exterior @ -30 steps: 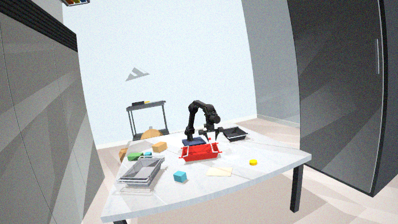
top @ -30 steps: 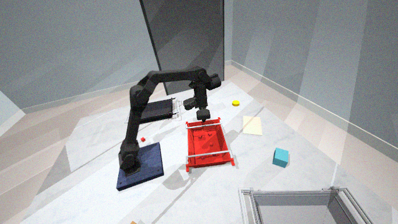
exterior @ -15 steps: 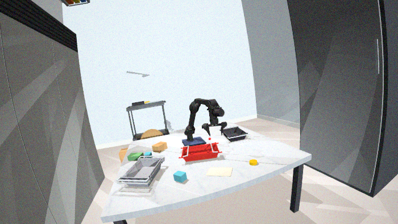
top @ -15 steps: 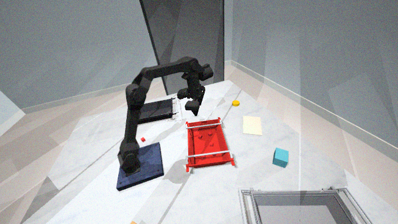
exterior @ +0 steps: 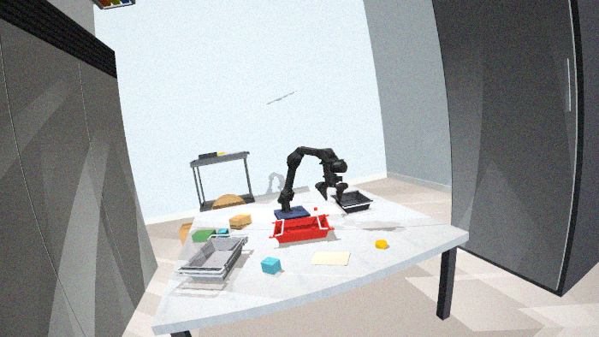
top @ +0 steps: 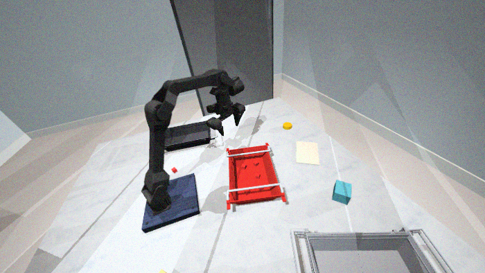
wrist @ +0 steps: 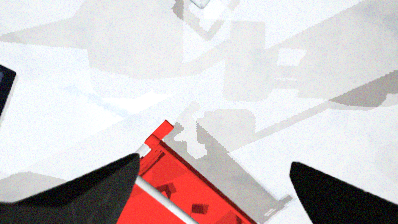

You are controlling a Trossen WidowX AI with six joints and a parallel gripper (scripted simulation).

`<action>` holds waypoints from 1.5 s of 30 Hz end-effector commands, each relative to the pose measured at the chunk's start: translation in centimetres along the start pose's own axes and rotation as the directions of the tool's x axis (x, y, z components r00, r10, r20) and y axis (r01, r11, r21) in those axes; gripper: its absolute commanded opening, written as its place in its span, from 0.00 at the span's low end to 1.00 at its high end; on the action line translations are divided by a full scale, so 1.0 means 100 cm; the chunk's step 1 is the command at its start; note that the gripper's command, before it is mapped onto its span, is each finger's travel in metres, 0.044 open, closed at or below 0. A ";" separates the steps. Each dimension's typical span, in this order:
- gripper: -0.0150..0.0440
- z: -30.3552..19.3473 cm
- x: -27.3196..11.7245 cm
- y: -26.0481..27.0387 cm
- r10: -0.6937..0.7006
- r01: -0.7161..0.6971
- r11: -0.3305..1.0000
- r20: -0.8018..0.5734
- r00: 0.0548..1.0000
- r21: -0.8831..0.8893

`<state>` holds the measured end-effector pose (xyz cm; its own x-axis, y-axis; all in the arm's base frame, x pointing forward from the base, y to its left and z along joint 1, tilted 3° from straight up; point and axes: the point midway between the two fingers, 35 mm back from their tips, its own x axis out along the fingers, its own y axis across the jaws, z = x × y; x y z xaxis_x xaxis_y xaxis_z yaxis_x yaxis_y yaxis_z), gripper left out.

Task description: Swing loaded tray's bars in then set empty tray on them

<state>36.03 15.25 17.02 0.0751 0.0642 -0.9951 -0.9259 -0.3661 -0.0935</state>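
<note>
The loaded red tray (top: 256,197) (exterior: 301,234) (wrist: 145,210) stands mid-table with several small red blocks (top: 256,163) (wrist: 200,208) inside. Its near white bar (top: 254,188) and far white bar (top: 247,152) (wrist: 162,198) both lie inward across its top. An empty black tray (top: 188,144) (exterior: 357,209) lies behind and left of it in the top view, with wire bars (top: 215,138) out at its right end. My gripper (top: 230,129) (exterior: 332,198) (wrist: 215,164) is wide open and empty, raised above the table between the red tray's far end and the black tray.
A grey tray (top: 357,235) (exterior: 210,274) stands at the front right in the top view. A teal block (top: 341,192) (exterior: 270,266), cream card (top: 307,152) (exterior: 330,257) and yellow disc (top: 287,125) (exterior: 381,244) lie right of the red tray. A red cube (top: 174,170) (exterior: 315,209) lies by my base.
</note>
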 end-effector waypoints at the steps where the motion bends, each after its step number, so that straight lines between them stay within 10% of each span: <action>1: 1.00 0.064 0.013 0.025 0.020 -0.015 0.846 -0.003 1.000 0.533; 23: 1.00 0.148 0.024 0.076 0.029 -0.011 0.200 0.005 1.000 0.980; 45: 1.00 0.209 0.035 0.144 0.038 0.012 -0.560 0.011 0.999 0.828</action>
<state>21.34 28.34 14.55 0.0400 0.0823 -0.9958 -0.3460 0.9361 0.0635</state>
